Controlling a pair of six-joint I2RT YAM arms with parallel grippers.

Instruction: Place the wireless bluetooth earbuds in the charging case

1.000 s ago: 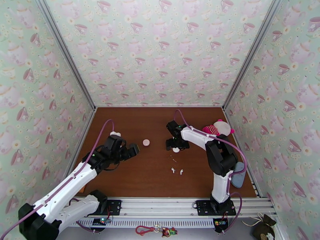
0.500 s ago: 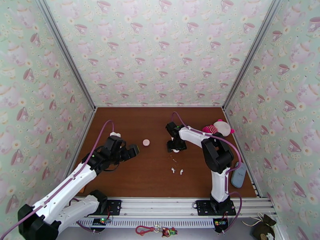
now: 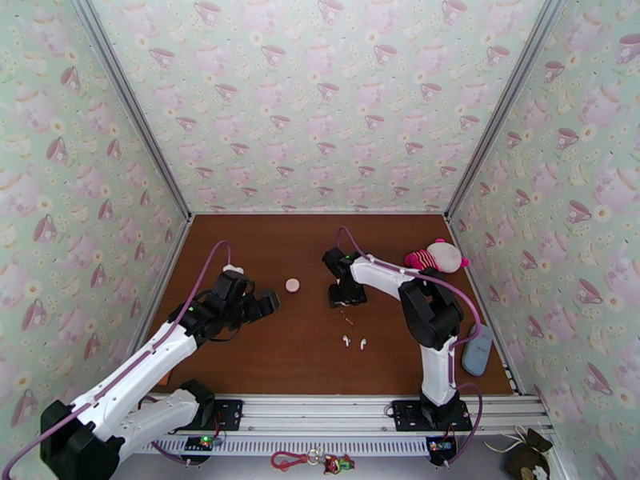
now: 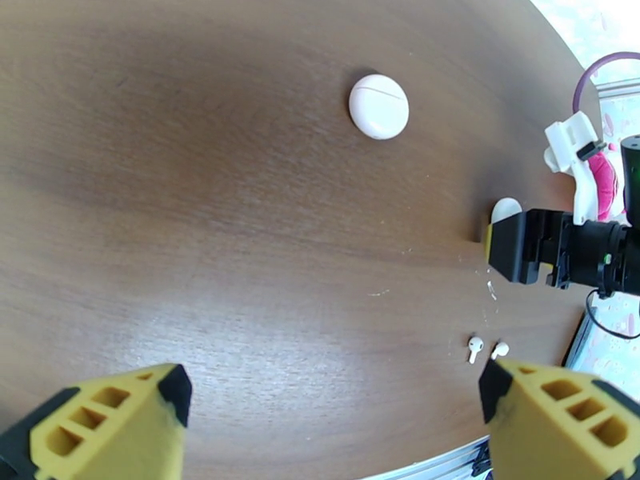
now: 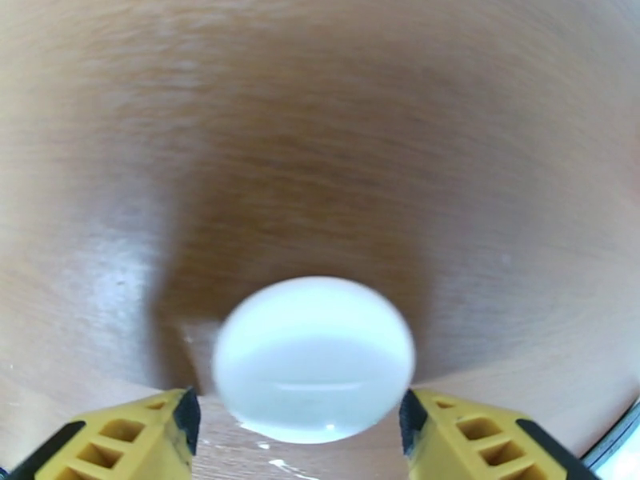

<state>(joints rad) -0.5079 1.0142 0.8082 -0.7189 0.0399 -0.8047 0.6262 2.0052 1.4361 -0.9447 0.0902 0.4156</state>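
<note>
Our right gripper sits low over a round white case. Its yellow fingers are partway in, bracketing the case at 9 and 3 o'clock. We cannot tell whether the pads press on it. Our left gripper hangs spread wide with nothing in it, above the bare table. A second case lies at 9 o'clock from the right gripper. Two earbuds lie side by side at 6 o'clock from it, apart from both cases.

We think the main risk is the domed, smooth shell. An off-centre pinch could squirt the case out sideways and send it skidding toward the earbuds. The second case looks closed, so nothing goes into it until the lid is up. The earbuds are tiny against our broad fingers and could easily be flicked away.

From above, the right gripper covers its case. The right wrist picture is blurred, shows no lid seam and cuts the fingers at 6 o'clock. Some small specks between the gripper and the earbuds are too small for us to identify.
</note>
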